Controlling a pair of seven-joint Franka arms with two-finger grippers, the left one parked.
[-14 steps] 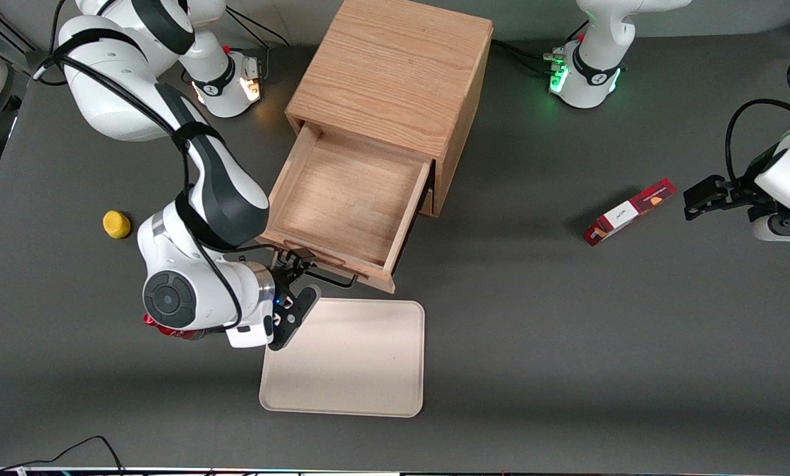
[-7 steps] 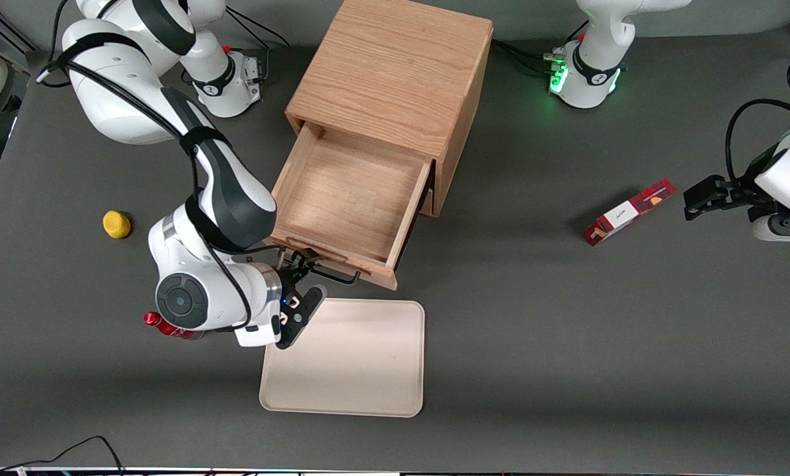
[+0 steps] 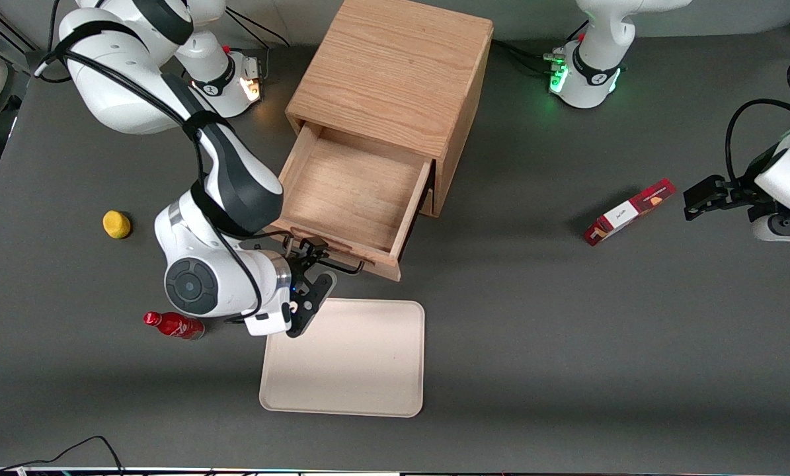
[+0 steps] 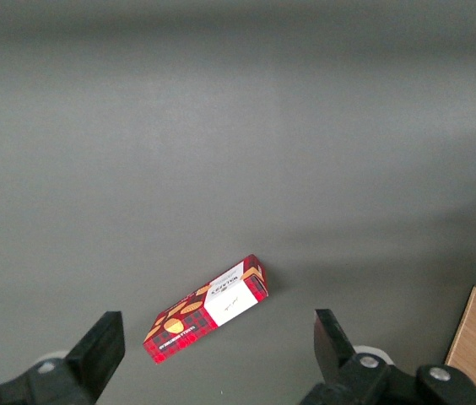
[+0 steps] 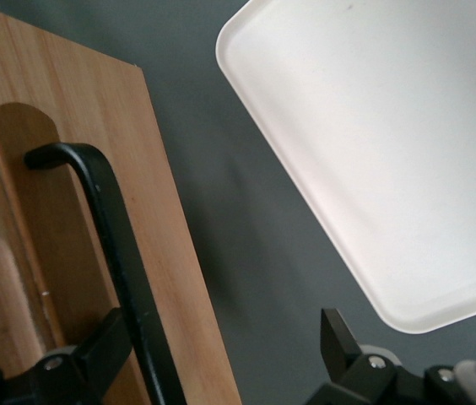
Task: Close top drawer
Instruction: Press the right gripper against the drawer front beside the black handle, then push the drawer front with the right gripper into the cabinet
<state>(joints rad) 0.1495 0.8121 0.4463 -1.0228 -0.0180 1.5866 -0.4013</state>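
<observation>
The top drawer (image 3: 352, 198), a shallow light-oak wooden box w/ a black wire handle (image 3: 336, 266) on its front panel, stands pulled well out of the light oak cabinet (image 3: 395, 73), approx. mid-table. Its inside is bare wood, nothing in it. In the wrist view the drawer front (image 5: 78, 211) shows a routed recess w/ a rounded end, and the handle (image 5: 116, 245) runs as a bent black rod across it.

The right arm's black two-finger gripper (image 3: 312, 274) sits right at the drawer front, between it and the cream rectangular plastic tray (image 3: 361, 370). Jaws are apart: one finger (image 5: 86, 354) lies against the handle rod and drawer face, the other (image 5: 339, 337) hangs over the table, nothing clamped.

Surface: dark grey matte table (image 3: 566, 330). The tray lies flat, nearer the front camera than the drawer, just beside the gripper. A small yellow rounded object (image 3: 116, 224) and a red bottle lying on its side (image 3: 173, 325) are toward the working arm's end. A red rectangular carton w/ a white label (image 3: 629, 211) lies toward the parked arm's end, well apart from the cabinet. Black cables trail at the table's edges.
</observation>
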